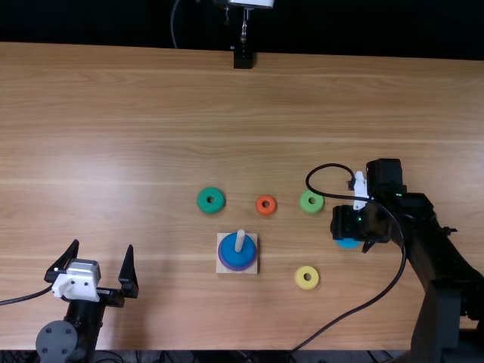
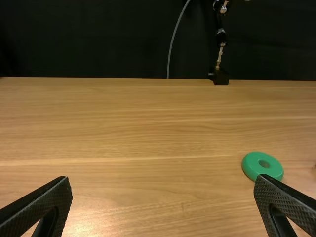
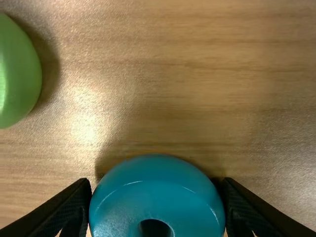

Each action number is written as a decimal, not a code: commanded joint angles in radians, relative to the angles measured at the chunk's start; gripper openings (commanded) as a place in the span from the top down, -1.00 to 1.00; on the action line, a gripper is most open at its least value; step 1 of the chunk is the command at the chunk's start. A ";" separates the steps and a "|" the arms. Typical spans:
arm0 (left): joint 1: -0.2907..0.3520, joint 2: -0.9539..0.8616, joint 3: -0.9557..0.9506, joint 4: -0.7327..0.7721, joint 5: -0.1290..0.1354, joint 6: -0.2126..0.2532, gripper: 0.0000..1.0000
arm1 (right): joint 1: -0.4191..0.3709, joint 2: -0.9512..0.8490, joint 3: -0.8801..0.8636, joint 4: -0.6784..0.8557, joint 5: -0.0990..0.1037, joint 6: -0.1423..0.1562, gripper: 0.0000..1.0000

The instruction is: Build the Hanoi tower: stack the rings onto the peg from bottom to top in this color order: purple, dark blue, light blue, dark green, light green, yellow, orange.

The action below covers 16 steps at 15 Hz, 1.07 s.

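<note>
In the top view my left gripper [image 1: 103, 246] stands open at the lower left; in the left wrist view the gripper [image 2: 163, 180] has bare table between its fingers. My right gripper [image 1: 350, 227] is low over the table at the right. The right wrist view has that gripper [image 3: 157, 183] shut on the light blue ring [image 3: 158, 190], a finger at either side. The peg [image 1: 240, 240] rises from a square base [image 1: 252, 267], holding the dark blue ring [image 1: 234, 255] above the purple ring [image 1: 240, 269]. Loose are the dark green ring [image 1: 203, 200], light green ring [image 1: 305, 203], orange ring [image 1: 259, 205] and yellow ring [image 1: 299, 278].
A black cable [image 1: 369, 302] loops from the right arm down to the table's near edge. At the table's far edge stands a dark mount [image 1: 243, 59]. Wooden table surface [image 1: 136, 136] spreads left of the rings.
</note>
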 commanded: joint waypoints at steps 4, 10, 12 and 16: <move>0.000 -0.012 -0.044 -0.006 0.016 0.011 -1.00 | 0.002 0.019 0.121 -0.079 -0.027 -0.005 1.00; 0.000 -0.012 -0.044 -0.006 0.016 0.011 -1.00 | 0.077 0.013 0.358 -0.385 -0.024 -0.137 1.00; 0.000 -0.012 -0.044 -0.006 0.016 0.011 -1.00 | 0.107 0.008 0.418 -0.437 -0.027 -0.202 1.00; 0.000 -0.012 -0.044 -0.007 0.016 0.011 -1.00 | 0.238 -0.004 0.572 -0.611 -0.027 -0.205 1.00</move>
